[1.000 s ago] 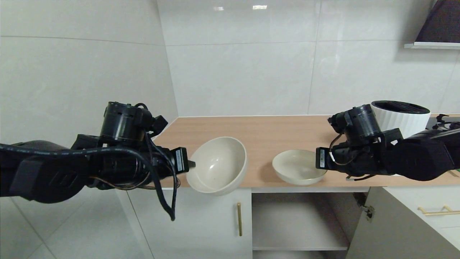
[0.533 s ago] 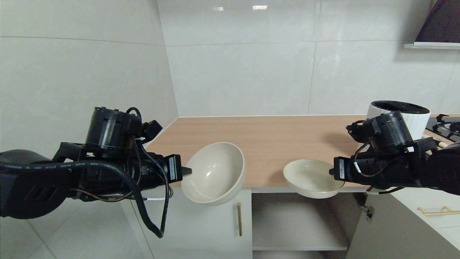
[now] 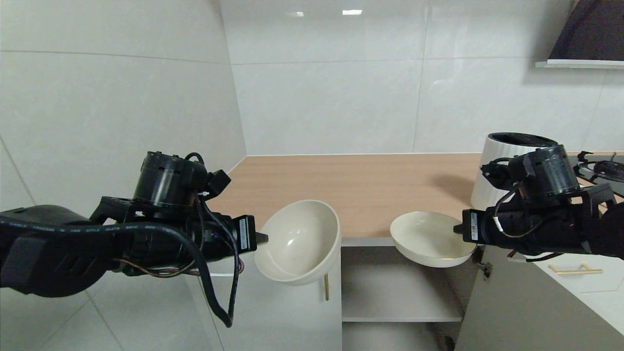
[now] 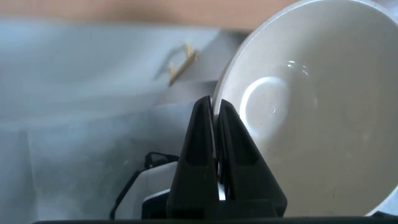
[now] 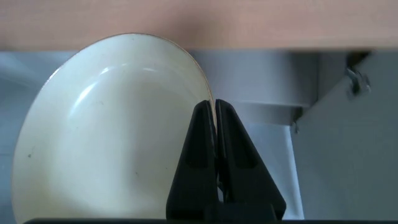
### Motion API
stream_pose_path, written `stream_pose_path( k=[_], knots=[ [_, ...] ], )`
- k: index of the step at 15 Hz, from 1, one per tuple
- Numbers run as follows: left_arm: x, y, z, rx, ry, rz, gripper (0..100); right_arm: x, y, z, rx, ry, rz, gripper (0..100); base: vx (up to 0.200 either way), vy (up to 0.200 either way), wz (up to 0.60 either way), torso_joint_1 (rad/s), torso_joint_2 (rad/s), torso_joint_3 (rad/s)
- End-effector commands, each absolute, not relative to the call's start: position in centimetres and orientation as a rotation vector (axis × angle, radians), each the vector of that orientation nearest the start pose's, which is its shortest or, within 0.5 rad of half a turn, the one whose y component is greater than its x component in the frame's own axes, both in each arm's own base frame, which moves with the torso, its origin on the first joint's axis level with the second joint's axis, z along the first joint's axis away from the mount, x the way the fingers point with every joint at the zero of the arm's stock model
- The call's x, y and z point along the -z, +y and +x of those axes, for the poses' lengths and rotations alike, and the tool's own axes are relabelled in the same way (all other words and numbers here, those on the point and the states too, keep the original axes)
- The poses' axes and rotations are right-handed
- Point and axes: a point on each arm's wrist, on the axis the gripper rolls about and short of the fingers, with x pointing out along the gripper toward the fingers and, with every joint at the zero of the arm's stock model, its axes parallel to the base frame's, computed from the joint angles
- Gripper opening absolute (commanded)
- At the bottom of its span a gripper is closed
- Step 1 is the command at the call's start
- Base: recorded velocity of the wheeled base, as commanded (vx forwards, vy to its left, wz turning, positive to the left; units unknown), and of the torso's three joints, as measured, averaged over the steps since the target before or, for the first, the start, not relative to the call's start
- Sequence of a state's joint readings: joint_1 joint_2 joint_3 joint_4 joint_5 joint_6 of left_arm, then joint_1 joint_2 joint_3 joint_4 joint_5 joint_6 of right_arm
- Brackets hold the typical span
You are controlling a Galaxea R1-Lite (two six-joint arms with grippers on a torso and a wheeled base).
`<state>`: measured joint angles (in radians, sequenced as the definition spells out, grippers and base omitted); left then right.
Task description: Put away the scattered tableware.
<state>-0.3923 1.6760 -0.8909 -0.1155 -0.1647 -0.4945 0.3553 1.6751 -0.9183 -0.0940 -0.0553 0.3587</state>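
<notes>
Both dishes are held in the air, off the front edge of the wooden surface [image 3: 360, 185]. The left pincer [image 3: 262, 237] is pressed together on the rim of the deep bowl [image 3: 297, 242], which hangs steeply tilted with its hollow turned outward. At its 3 o'clock, near but apart, the right pincer [image 3: 457, 228] pinches the rim of the shallow bowl [image 3: 431, 239], carried almost level. The open cupboard [image 3: 390, 297] lies at 6 o'clock of the shallow bowl, its door [image 3: 512, 312] swung out at 4 o'clock. A white ribbed container [image 3: 490, 170] stands on the surface at 1 o'clock of that bowl. Judged risks: each grip takes only a thin strip of glazed rim (no support beneath either dish), so a jolt could let a bowl pivot or slide free and break on the floor. The deep bowl looks the likelier, as its weight hangs to one side of the grip. On the way down to the shelf, a bowl could strike the surface's edge, the cupboard frame or the open door. The two bowls may also knock together if both arms close on the opening at once.
</notes>
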Motion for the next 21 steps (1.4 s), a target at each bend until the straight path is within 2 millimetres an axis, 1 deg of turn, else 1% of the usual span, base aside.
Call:
stream_pose_path(
  k=[1,5,6,7,8,10,15,17,21],
  knots=[
    [-16.3,-11.4,26.6,0.355,0.795,-0.386,0,-16.8,10.1,27.4,-0.168,0.699,0.206,0,0.0,0.0,0.0,0.0,0.0,0.0],
    [-15.6,-12.0,26.7,0.364,0.825,-0.372,0,-15.7,10.3,27.4,-0.176,0.739,0.172,0,0.0,0.0,0.0,0.0,0.0,0.0],
    [-15.1,-12.2,26.8,0.365,0.846,-0.362,0,-14.9,10.5,27.3,-0.192,0.765,0.123,0,0.0,0.0,0.0,0.0,0.0,0.0],
    [-15.1,-12.2,26.8,0.365,0.846,-0.362,0,-14.9,10.5,27.3,-0.192,0.765,0.123,0,0.0,0.0,0.0,0.0,0.0,0.0],
    [-14.2,-12.6,26.7,0.378,0.879,-0.327,0,-13.7,11.3,27.0,-0.227,0.806,0.085,0,0.0,0.0,0.0,0.0,0.0,0.0],
    [-13.4,-13.1,26.9,0.38,0.904,-0.317,0,-13.1,11.5,27.1,-0.231,0.827,0.075,0,0.0,0.0,0.0,0.0,0.0,0.0],
    [-13.1,-13.2,27.1,0.376,0.914,-0.317,0,-12.4,11.7,27.4,-0.225,0.85,0.068,0,0.0,0.0,0.0,-0.011,0.03,0.015],
    [-13.1,-13.2,27.1,0.376,0.914,-0.317,0,-12.1,11.8,27.6,-0.222,0.859,0.065,0,0.0,0.0,0.0,-0.144,0.34,0.193],
    [-13.0,-13.3,27.1,0.377,0.915,-0.316,0,-12.0,11.8,27.7,-0.218,0.858,0.065,0,0.0,0.0,0.0,-0.19,0.46,0.262]
  ],
)
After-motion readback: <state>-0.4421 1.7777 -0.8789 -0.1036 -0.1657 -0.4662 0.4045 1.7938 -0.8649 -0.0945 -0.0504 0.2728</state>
